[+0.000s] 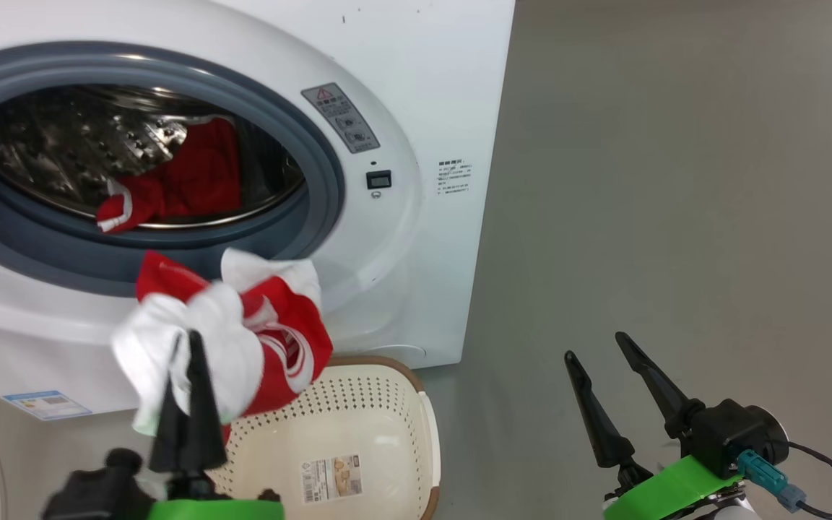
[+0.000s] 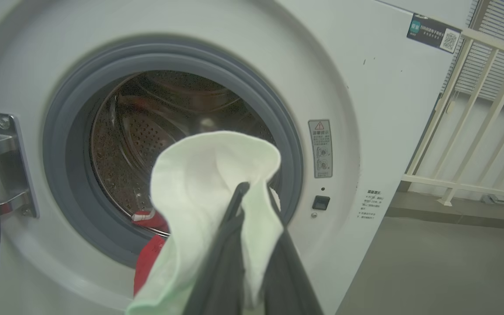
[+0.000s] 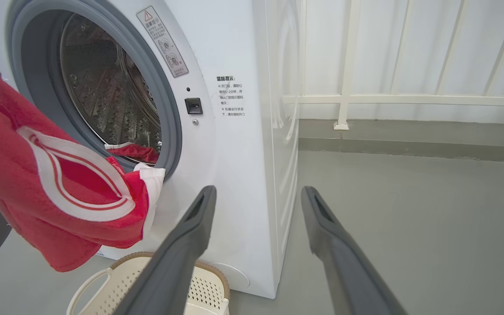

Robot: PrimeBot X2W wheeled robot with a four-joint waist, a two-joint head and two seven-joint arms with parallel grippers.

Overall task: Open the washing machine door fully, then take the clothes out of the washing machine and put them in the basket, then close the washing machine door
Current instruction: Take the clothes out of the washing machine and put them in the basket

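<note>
Left tool clamped on red-and-white fabric garment above cream perforated plastic basket; right tool wide, empty; more red fabric inside white boxy washing machine.

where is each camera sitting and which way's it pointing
Head view: on the head, looking down at washing machine and basket; left gripper, right gripper below.
Left wrist view: on that wrist, facing the drum; shut fingers pinch a garment.
Right wrist view: on that wrist, facing machine's corner and floor; open fingers.
All share the garment.

Light: bright, even | Glare: drum metal, 10 o'clock | Soft focus: fingers, 6 o'clock, left wrist | Edges: bowed
</note>
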